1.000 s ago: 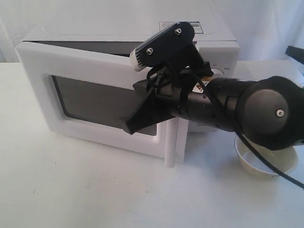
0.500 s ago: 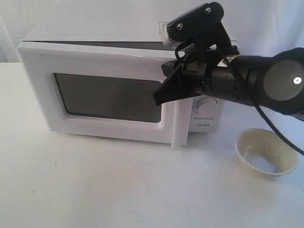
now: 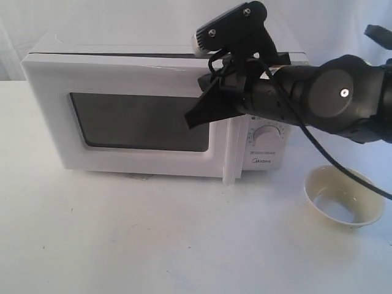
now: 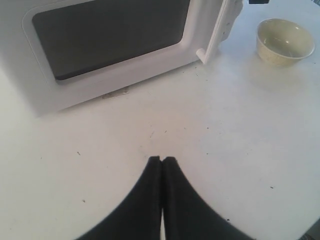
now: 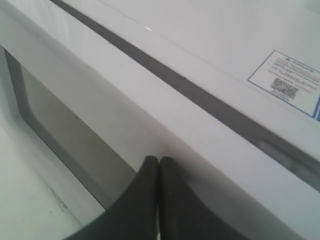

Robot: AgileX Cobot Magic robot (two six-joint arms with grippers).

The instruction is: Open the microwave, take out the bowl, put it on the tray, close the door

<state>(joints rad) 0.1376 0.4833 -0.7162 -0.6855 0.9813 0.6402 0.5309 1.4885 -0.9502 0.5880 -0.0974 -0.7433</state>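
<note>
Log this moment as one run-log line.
door: narrow gap along top | right gripper: shut, at door front | left gripper: shut, over table | bowl: on table beside microwave

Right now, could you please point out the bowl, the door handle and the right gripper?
bowl (image 3: 344, 199), exterior view, its pale inside.
door handle (image 3: 230, 160), exterior view, lower half of the white bar.
right gripper (image 5: 159, 162), right wrist view, where its shut fingertips meet.
</note>
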